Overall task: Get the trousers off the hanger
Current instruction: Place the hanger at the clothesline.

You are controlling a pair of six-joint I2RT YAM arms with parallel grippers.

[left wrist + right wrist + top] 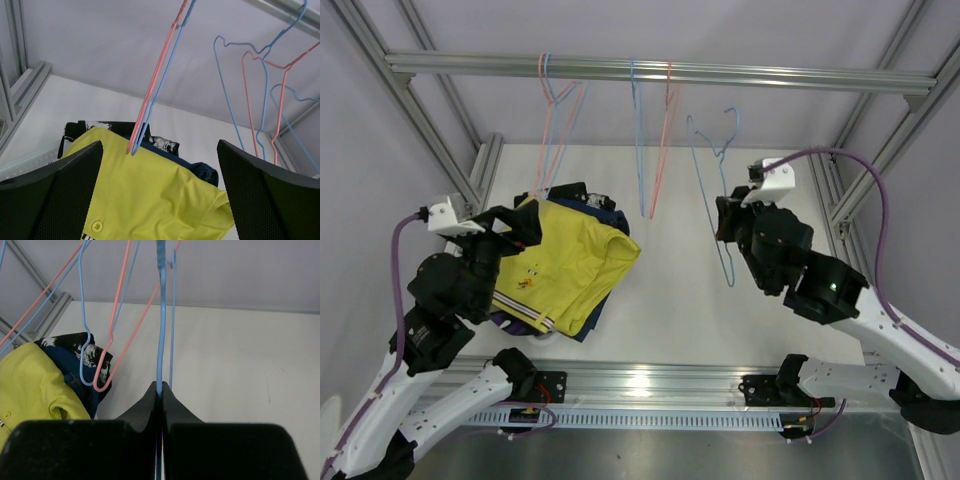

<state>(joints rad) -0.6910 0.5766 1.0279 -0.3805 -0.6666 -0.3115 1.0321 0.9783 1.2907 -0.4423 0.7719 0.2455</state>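
Note:
The trousers lie in a pile on the table's left side. The yellow pair [570,265] is on top, with navy cloth [611,217] and a black-and-white patterned pair [570,190] showing under it. My left gripper [525,225] is open and empty just above the yellow pair [150,200]. My right gripper [725,225] is shut on the wire of a bare blue hanger [715,185]; the wrist view shows the wire [161,330] pinched between the fingertips. All hangers are bare.
A metal rail [660,70] crosses the back. A pink and a blue hanger [555,120] hang over the pile, and another blue and pink pair [655,140] hangs in the middle. Frame posts [440,130] stand at both sides.

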